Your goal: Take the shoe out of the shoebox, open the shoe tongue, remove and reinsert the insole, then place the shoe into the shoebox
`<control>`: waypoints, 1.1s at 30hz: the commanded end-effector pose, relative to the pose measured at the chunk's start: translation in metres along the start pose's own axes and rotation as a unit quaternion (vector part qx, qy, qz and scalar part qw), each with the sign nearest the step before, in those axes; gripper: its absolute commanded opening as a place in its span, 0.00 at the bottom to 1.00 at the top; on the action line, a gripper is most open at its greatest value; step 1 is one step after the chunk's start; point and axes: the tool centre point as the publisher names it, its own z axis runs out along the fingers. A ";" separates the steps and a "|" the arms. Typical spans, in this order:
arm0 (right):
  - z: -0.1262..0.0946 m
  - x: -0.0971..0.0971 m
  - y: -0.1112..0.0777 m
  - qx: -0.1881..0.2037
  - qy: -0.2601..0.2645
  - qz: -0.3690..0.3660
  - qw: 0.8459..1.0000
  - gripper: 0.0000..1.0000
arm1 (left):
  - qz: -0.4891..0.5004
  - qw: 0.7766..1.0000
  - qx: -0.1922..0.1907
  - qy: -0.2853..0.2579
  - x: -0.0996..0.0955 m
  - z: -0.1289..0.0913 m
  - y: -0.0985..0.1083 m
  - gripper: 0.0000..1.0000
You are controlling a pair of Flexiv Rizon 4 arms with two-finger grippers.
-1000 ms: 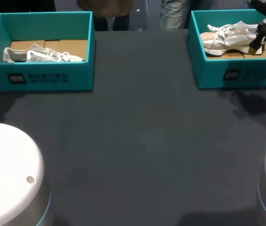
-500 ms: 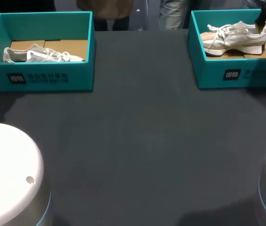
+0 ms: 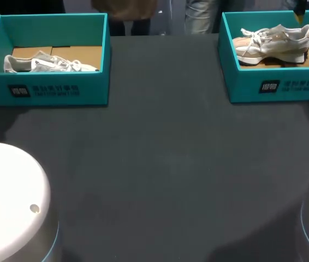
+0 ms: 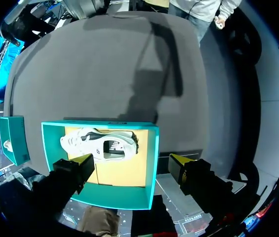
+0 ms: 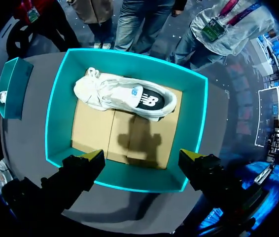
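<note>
Moved sideways since a second ago, the right fingers point(image 5: 94, 159) no longer hang over the shoe in the head view. They stand wide apart, holding nothing, high above the right shoebox point(image 5: 58, 113). Its beige-and-white shoe point(image 5: 124, 96) lies on the cardboard floor, toward the wall farther from the fingers. Left fingers point(image 4: 83, 162), likewise spread and empty, hover above the left shoebox point(image 4: 152, 163), where a white shoe point(image 4: 100, 145) lies. Both boxes rest on the dark desk point(image 3: 165, 164).
</note>
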 end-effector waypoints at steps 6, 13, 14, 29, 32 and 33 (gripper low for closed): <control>0.026 -0.021 0.038 0.077 -0.009 0.024 0.997 1.00 | 0.001 1.000 0.000 0.001 0.000 0.000 0.001 1.00; 0.043 -0.034 0.054 0.080 -0.017 0.059 0.995 1.00 | 0.001 1.000 0.000 0.001 0.000 0.000 0.001 1.00; 0.045 -0.036 0.056 0.077 -0.015 0.066 0.995 1.00 | 0.001 1.000 0.000 0.001 0.000 0.000 0.001 1.00; 0.079 -0.054 0.068 0.057 -0.019 0.093 0.994 0.99 | 0.001 1.000 0.000 0.001 0.000 0.000 0.001 1.00; 0.086 -0.056 0.069 0.054 -0.021 0.096 0.994 0.95 | 0.001 1.000 0.000 0.001 0.000 0.000 0.001 1.00; 0.089 -0.057 0.068 0.051 -0.020 0.099 0.994 0.92 | 0.001 1.000 0.000 0.001 0.000 0.000 0.001 1.00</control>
